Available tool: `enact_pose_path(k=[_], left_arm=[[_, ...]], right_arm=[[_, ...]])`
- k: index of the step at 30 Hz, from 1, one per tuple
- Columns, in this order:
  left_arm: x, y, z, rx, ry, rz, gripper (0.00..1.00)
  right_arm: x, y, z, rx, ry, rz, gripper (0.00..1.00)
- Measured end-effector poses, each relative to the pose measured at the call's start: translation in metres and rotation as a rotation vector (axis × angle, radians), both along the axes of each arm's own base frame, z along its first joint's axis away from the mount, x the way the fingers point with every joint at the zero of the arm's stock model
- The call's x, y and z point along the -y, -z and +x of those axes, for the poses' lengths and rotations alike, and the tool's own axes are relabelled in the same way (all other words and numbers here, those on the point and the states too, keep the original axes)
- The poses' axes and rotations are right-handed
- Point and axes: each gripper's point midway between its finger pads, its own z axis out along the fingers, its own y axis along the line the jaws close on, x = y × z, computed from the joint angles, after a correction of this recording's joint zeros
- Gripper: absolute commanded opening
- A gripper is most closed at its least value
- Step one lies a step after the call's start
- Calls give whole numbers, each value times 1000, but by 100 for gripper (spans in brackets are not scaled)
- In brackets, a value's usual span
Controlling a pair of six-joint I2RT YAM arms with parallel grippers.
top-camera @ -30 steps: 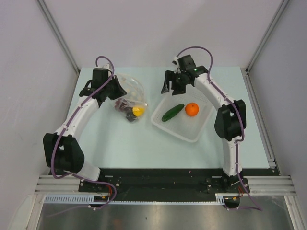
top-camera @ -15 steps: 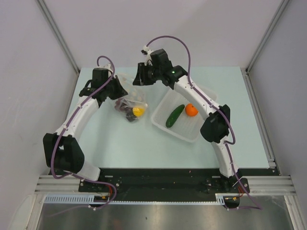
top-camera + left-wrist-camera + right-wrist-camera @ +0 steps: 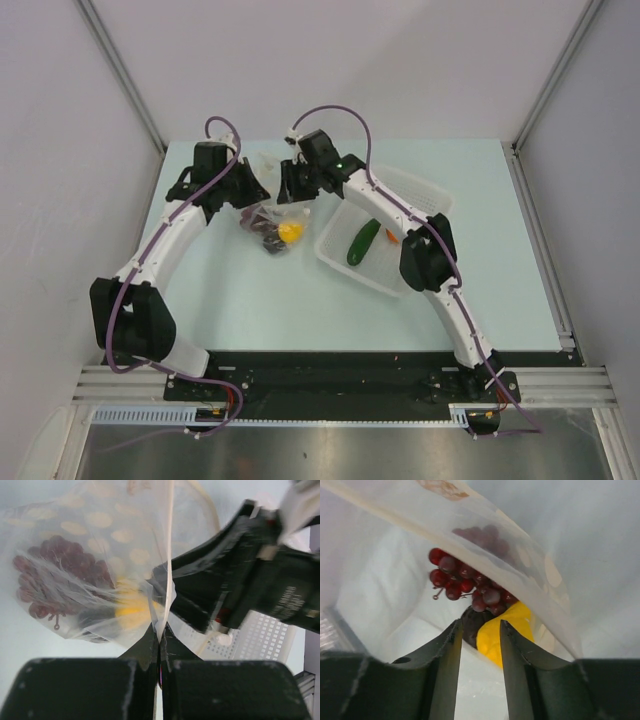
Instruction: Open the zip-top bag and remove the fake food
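The clear zip-top bag (image 3: 268, 205) lies at the back left of the table. It holds a dark red grape bunch (image 3: 465, 582), a yellow fruit (image 3: 506, 632) and a small dark round fruit (image 3: 471, 625). My left gripper (image 3: 160, 630) is shut on the bag's edge (image 3: 170, 555) and holds it up. My right gripper (image 3: 479, 630) is open inside the bag's mouth, its fingers just short of the dark fruit and the yellow fruit. The green cucumber (image 3: 362, 242) and the orange ball (image 3: 392, 236), mostly hidden by my right arm, lie in the white basket (image 3: 345, 268).
The white perforated basket stands right of the bag, under my right arm (image 3: 390, 205). Grey walls with metal rails enclose the table on three sides. The bag shows in the left wrist view (image 3: 75, 580) with my right gripper body (image 3: 260, 580) beside it.
My right arm has swung left from above the basket to the bag, and its gripper has entered the bag's mouth. My left gripper has kept hold of the bag.
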Motion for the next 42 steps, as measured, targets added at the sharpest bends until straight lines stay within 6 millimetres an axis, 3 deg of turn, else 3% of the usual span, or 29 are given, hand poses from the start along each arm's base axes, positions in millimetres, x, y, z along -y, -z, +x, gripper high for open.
enact_pose_path(k=[6, 14, 18, 23, 29, 36, 42], left_arm=[[5, -1, -2, -2, 19, -10, 0], [6, 1, -2, -7, 23, -10, 0], [9, 6, 0, -22, 30, -11, 0], [11, 2, 11, -22, 32, -11, 0], [18, -10, 19, -8, 57, -37, 0], [29, -11, 11, -28, 94, -69, 0], [33, -11, 11, -24, 106, -84, 0]], right_arm=[[2, 46, -6, -43, -21, -93, 49], [6, 64, -17, -63, -52, -150, 66], [8, 78, -29, -104, -83, -170, 68], [7, 78, -35, -118, -115, -162, 78], [2, 75, -41, -136, -158, -118, 75], [-5, 84, -57, -186, -242, -36, 77], [-9, 81, -58, -184, -261, -6, 76]])
